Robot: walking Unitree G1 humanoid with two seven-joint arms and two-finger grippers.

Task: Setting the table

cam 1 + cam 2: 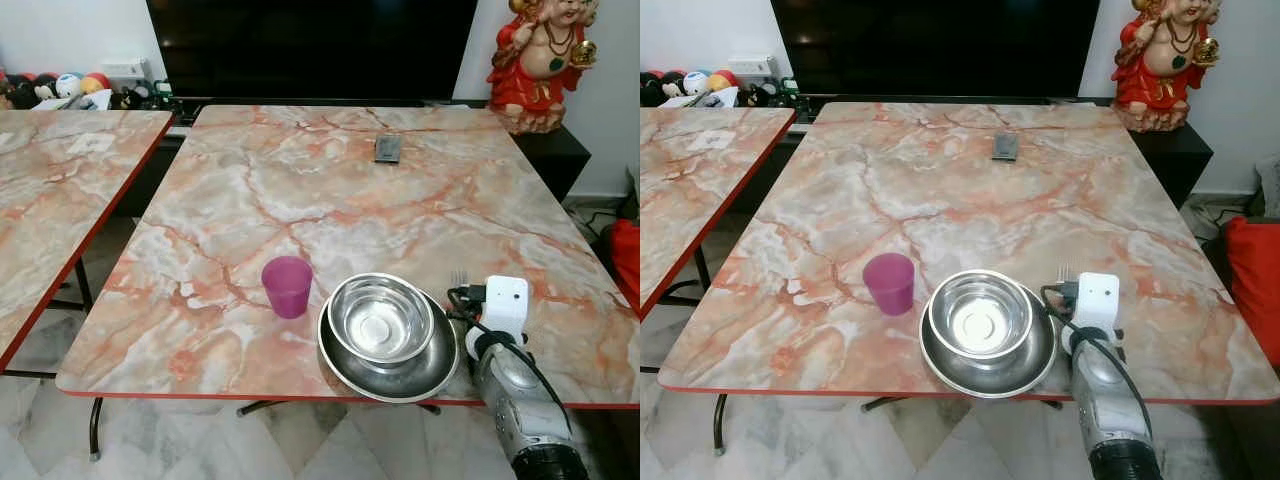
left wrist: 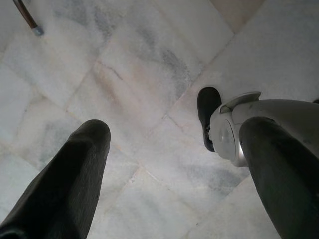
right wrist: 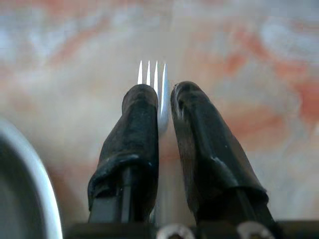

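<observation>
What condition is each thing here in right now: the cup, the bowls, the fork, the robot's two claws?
Purple cup: upright on the table, left of the bowls.
Small steel bowl: nested in the larger one, empty.
Large steel bowl: at the table's near edge.
Fork: on the table, tines forward.
Right gripper: slightly open over the fork, beside the bowls.
Left gripper: open, hanging over the floor.

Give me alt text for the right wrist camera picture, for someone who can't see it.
The right pincer has its two long black fingers slightly apart above a silver metal fork, whose four tines stick out past the fingertips. Beneath lies the orange-veined marble-pattern tabletop, blurred, and the curved rim of a shiny steel bowl shows at one edge.
</observation>
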